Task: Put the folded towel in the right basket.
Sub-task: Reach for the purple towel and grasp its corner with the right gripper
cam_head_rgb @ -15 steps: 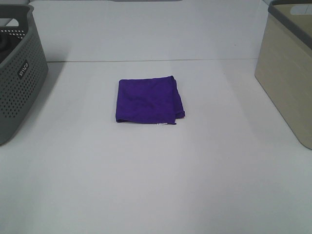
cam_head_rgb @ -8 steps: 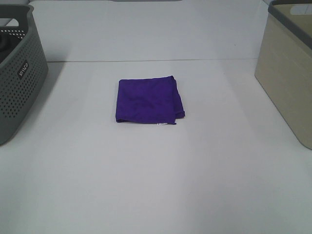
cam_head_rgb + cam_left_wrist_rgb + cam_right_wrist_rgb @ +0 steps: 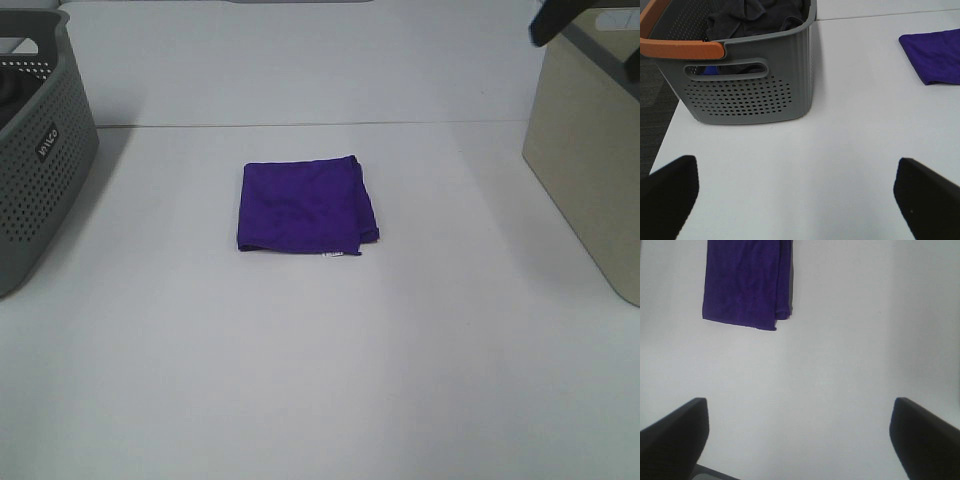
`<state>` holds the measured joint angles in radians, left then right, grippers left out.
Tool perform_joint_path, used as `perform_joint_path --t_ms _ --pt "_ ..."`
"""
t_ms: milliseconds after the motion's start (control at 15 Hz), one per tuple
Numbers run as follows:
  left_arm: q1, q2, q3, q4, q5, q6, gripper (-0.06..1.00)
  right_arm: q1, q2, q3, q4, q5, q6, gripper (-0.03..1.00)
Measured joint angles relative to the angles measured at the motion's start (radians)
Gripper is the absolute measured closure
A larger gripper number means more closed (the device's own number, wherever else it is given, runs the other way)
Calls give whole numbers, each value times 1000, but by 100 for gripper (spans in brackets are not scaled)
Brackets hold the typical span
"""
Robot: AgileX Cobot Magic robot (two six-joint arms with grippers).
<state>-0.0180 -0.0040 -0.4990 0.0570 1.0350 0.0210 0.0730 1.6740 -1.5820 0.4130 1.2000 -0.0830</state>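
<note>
The folded purple towel (image 3: 305, 206) lies flat on the white table, midway between the two baskets. It also shows in the left wrist view (image 3: 935, 55) and the right wrist view (image 3: 747, 282). The right basket (image 3: 590, 150) is beige with a dark rim and stands at the table's right edge. My left gripper (image 3: 797, 200) is open and empty, near the grey basket and well left of the towel. My right gripper (image 3: 800, 440) is open and empty, above bare table some way from the towel. A dark part of the right arm (image 3: 553, 20) shows over the beige basket's rim.
A grey perforated basket (image 3: 40, 150) stands at the table's left edge. In the left wrist view it (image 3: 755, 85) has an orange handle and holds dark cloth. A table seam (image 3: 300, 125) runs across behind the towel.
A dark part of the right arm has come into the exterior view at the top right, over the beige basket. The towel and both baskets have not moved.
</note>
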Motion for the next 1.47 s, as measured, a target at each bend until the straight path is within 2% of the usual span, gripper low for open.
perform_joint_path --t_ms 267,400,867,1200,1467 --pt "0 0 0 1 0 0 -5 120 296 -178 27 -14 22 2" --pt "0 0 0 1 0 0 -5 180 493 -313 48 -20 -7 2" --pt "0 0 0 0 0 0 -5 186 776 -496 52 -64 19 2" --pt "0 0 0 0 0 -1 -5 186 867 -585 17 -99 44 3" --pt "0 0 0 -8 0 -1 -5 186 892 -598 25 -107 45 5"
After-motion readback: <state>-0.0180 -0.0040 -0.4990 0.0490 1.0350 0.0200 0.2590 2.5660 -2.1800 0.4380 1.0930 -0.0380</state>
